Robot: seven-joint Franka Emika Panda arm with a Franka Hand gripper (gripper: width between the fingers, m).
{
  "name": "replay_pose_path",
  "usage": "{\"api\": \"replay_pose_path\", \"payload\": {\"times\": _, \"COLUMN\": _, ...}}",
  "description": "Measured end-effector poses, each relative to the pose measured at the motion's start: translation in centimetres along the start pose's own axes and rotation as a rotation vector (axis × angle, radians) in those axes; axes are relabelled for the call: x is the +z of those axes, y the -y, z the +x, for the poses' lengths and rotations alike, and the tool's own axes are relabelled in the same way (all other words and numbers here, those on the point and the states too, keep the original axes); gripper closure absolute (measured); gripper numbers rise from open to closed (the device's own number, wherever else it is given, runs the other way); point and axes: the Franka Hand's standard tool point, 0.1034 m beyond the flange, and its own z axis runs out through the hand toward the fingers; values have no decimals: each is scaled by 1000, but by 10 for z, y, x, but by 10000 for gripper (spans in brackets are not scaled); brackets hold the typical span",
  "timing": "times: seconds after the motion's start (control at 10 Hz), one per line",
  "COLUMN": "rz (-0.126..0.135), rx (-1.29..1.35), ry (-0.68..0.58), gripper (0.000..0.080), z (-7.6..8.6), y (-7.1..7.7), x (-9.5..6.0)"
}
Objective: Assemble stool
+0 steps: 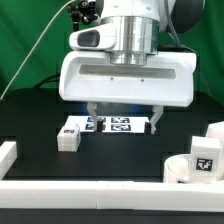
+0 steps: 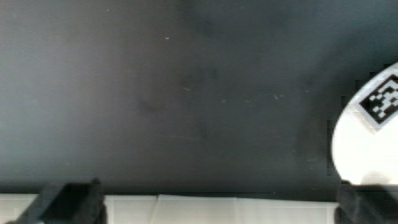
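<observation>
My gripper (image 1: 123, 118) hangs open and empty over the black table, in front of the marker board (image 1: 118, 124). In the wrist view its two dark fingertips (image 2: 71, 203) stand far apart with nothing between them (image 2: 217, 206). A short white stool leg (image 1: 68, 138) with a tag lies on the exterior view's left, below the gripper. The round white seat (image 1: 195, 165) with a square tag sits at the exterior view's lower right. Its curved edge and tag also show in the wrist view (image 2: 374, 140). Another white blocky part (image 1: 216, 133) stands behind the seat.
Long white border rails run along the front (image 1: 100, 205) and the exterior view's left (image 1: 8, 152). A white strip (image 2: 214, 210) crosses the wrist view between the fingertips; I cannot tell what it is. A green backdrop stands behind.
</observation>
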Motion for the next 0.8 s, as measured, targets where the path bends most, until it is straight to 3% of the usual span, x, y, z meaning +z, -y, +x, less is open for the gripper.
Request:
{"api": "replay_pose_path", "payload": {"times": 0.3, "rz": -23, "rx": -67, "ry": -10, "gripper": 150, "z": -28, "y": -29, "x": 12}}
{"api": "replay_pose_path", "payload": {"times": 0.5, "rz": -44, "rx": -138, "ry": 1, "gripper": 150, "z": -34, "y": -63, "x": 13}}
{"api": "replay_pose_path", "payload": {"times": 0.6, "rz": -46, "rx": -127, "ry": 0, "gripper": 150, "z": -33, "y": -69, "x": 11}}
{"api": "replay_pose_path", "payload": {"times": 0.8, "rz": -45, "rx": -132, "ry": 2, "gripper": 150, "z": -34, "y": -67, "x": 12}}
